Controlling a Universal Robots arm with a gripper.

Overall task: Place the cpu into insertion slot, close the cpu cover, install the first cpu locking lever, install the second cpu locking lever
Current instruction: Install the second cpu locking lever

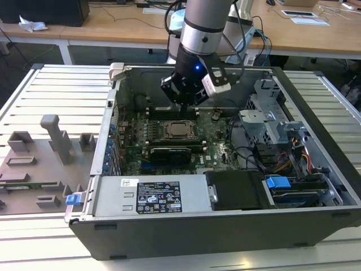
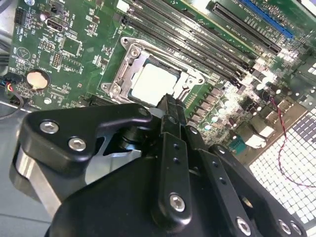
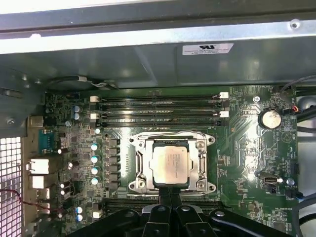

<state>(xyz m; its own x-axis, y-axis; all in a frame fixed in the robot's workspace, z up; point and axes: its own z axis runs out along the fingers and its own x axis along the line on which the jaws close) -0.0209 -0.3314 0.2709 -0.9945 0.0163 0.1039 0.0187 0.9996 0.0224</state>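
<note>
CPU [image 3: 171, 166] seated in insertion slot [image 3: 139, 167], gripper [image 3: 171, 193] just above its edge.

Fingers [image 2: 170, 106] pressed together, holding nothing, tips over the rim of the socket in both wrist views. CPU cover [image 3: 202, 148] lying closed as a silver frame around the pale chip. Green motherboard [image 3: 244, 148] all around, long memory slots [image 3: 160, 109] just beside the socket. In the exterior view, arm [image 1: 200, 34] reaching down into the open computer case [image 1: 225, 226], over the socket.

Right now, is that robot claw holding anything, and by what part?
Nothing. The gripper is pinched shut and empty, hovering at the socket's edge; the cpu sits in the insertion slot.
</note>
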